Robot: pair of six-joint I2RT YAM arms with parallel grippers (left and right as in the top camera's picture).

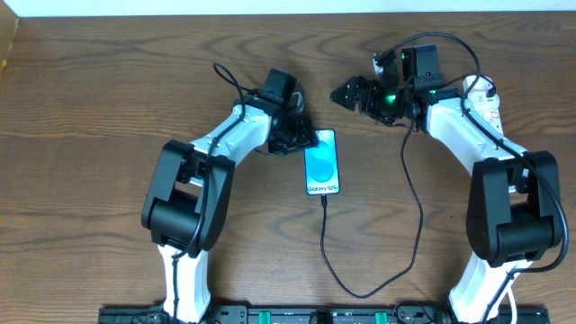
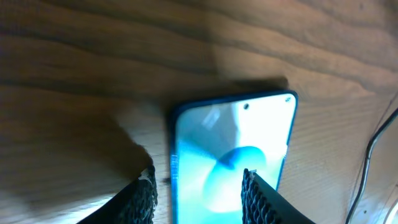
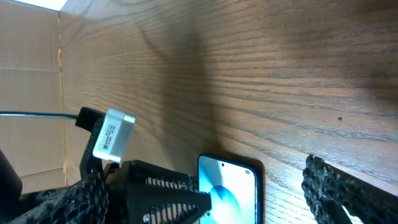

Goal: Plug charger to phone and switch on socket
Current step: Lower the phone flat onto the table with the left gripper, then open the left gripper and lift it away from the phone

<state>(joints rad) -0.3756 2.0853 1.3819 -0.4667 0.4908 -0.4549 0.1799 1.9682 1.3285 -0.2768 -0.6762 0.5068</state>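
overhead, we see the phone [image 1: 322, 163] lying flat on the table [image 1: 108, 90], screen up, with the charger [image 1: 325, 243] cable meeting its near end. the left gripper [image 1: 297, 135] is at the phone's far left corner. the right gripper [image 1: 345, 93] is apart from it, spread wide.

in the left wrist view, the fingers [image 2: 140, 199] are parted, one beside the phone's edge and one over the screen, clasping nothing.

in the right wrist view, the jaws are wide and empty, apart from the phone.

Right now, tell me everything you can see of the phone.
The phone is a slim rectangle lying flat, face up, on the wooden table. Its screen is lit bright blue with a pale circle and "Galaxy S25" near the end closest to the robot; a punch-hole camera sits at the far end. A thin black charger cable meets the near end. The left tool straddles its far left edge, one finger over the screen; contact is unclear.
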